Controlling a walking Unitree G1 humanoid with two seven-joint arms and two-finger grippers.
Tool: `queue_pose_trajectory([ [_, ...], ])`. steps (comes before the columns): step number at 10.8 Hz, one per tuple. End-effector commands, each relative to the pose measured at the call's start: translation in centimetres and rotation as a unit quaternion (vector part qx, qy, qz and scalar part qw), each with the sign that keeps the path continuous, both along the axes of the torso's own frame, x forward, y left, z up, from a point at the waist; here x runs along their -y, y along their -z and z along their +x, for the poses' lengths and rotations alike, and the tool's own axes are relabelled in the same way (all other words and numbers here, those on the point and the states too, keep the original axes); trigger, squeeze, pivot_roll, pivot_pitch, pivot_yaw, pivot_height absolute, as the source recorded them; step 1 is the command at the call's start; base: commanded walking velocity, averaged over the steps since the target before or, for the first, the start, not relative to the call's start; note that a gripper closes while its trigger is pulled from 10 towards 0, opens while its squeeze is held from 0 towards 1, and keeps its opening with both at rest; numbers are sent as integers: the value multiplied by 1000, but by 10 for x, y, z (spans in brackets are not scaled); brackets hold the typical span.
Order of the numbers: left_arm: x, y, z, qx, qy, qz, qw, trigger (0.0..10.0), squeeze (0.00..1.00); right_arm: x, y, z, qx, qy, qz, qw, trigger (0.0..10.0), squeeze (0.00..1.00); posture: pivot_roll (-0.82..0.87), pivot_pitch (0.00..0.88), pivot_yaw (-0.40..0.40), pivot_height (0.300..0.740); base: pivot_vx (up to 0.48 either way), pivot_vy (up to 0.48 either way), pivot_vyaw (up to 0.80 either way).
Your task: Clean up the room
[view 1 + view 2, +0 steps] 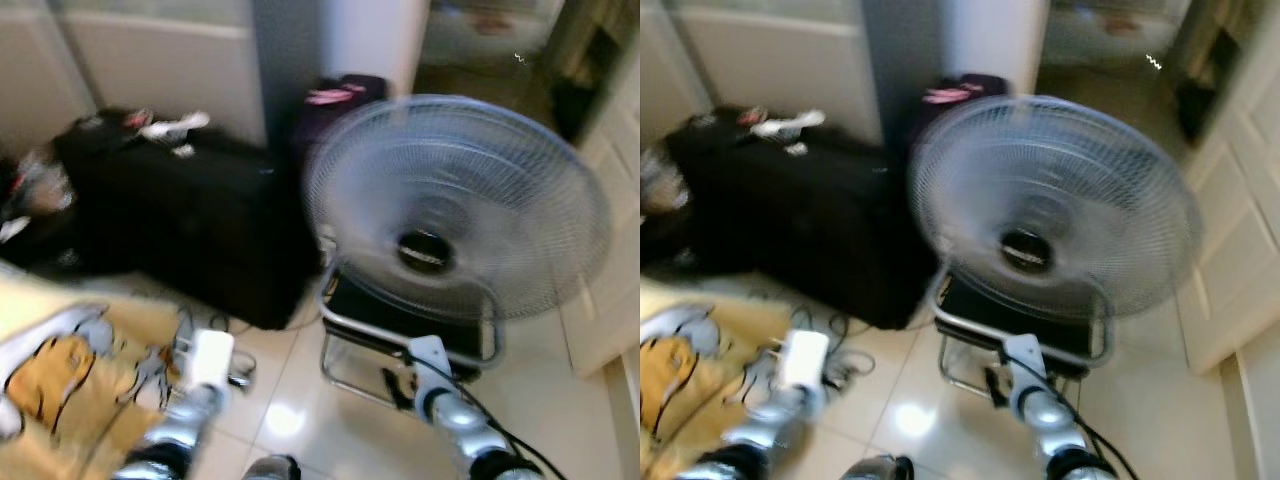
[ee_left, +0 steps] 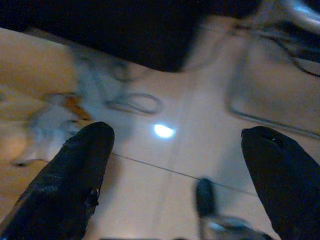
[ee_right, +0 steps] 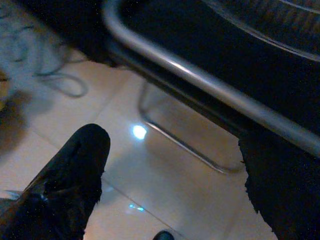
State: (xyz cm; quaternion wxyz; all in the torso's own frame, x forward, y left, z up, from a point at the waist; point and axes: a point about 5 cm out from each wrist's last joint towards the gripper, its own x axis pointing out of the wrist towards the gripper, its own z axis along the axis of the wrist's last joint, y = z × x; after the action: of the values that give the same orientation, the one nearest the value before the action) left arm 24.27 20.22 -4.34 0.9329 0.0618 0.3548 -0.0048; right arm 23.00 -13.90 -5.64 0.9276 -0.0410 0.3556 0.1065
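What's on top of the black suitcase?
On the suitcase: a white item and something pink, both too blurred to identify. Whatever lies behind the suitcase is hidden.

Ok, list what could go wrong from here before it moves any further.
The right gripper hangs open just short of the floor fan and its metal stand; stepping forward may knock it over. Loose cables lie on the tiles near the left gripper and could snag. The blurred head views make placement uncertain.

Both arms low, reaching forward.
Left pincer [image 2: 175,165] spread wide, holding nothing — right pincer [image 3: 172,175] likewise spread wide, black fingers [image 3: 75,175] well apart.
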Motion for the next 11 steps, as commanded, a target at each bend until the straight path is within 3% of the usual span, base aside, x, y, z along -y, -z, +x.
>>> queue_pose_trajectory([
  [1, 5, -8, 11, 27, 5, -3, 1000, 10000, 0, 0, -5, 7, 15, -6, 4, 1000, 10000, 1000, 8, 0, 49, 740, 0, 0, 800],
  [2, 5, -31, 35, 92, 19, 6, 996, 10000, 0, -3, -13, 17, 25, -16, 33, 999, 10000, 1000, 14, 0, 49, 740, 0, 0, 800],
  [3, 7, -34, 38, 99, 28, 3, 995, 10000, 0, -3, -14, 18, 26, -20, 35, 999, 10000, 1000, 14, 0, 49, 740, 0, 0, 800],
  [5, 16, -48, 52, 115, 109, 14, 987, 10000, 0, 1, -23, 29, 44, 0, 70, 997, 10000, 1000, -5, 0, 69, 740, 0, 0, 800],
  [7, 16, -50, 52, 125, 116, 18, 985, 10000, 0, 8, -25, 28, 58, 30, 103, 993, 10000, 1000, -12, 0, 73, 740, 0, 0, 800],
  [9, 20, -53, 54, 135, 114, 8, 984, 10000, 0, 25, -26, 24, 74, 111, 139, 981, 10000, 1000, -35, 0, 83, 740, 0, 0, 800],
  [11, 29, -56, 57, 142, 131, 5, 981, 10000, 0, 31, -26, 20, 78, 119, 140, 980, 10000, 1000, -44, 0, 84, 740, 0, 0, 800],
])
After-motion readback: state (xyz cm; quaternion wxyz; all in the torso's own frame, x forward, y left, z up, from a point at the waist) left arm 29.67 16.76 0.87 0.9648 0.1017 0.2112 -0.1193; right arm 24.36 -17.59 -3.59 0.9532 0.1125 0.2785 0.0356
